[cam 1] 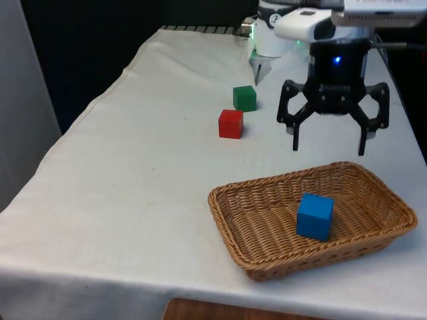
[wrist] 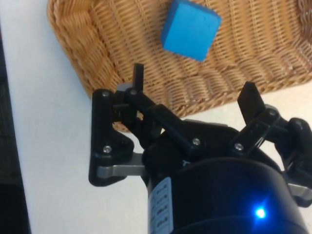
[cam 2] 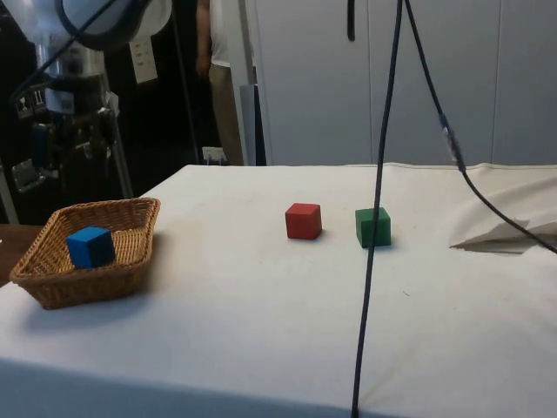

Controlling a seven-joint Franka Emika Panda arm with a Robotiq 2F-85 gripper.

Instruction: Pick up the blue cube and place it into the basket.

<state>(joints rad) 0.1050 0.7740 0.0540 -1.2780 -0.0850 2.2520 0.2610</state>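
1. Blue wooden cube point(cam 1: 315, 215): lies inside the woven wicker basket point(cam 1: 233, 220), resting on its floor towards the front view's right, tilted a little, touching no finger.
2. Woven wicker basket: shallow, rectangular, at the table's near edge on the white cloth point(cam 1: 133, 193).
3. Black two-finger gripper point(cam 1: 329, 143): claw spread wide and holding nothing, hanging above the basket's far rim, clear of the cube.
4. Red cube point(cam 1: 231, 124) and green cube point(cam 1: 245, 98): just beside each other, farther up the table, well apart from the basket.
5. Step in hand, by judgement: placing appears done, the release made.
6. Next move calls for lifting straight away from the basket without catching its rim.
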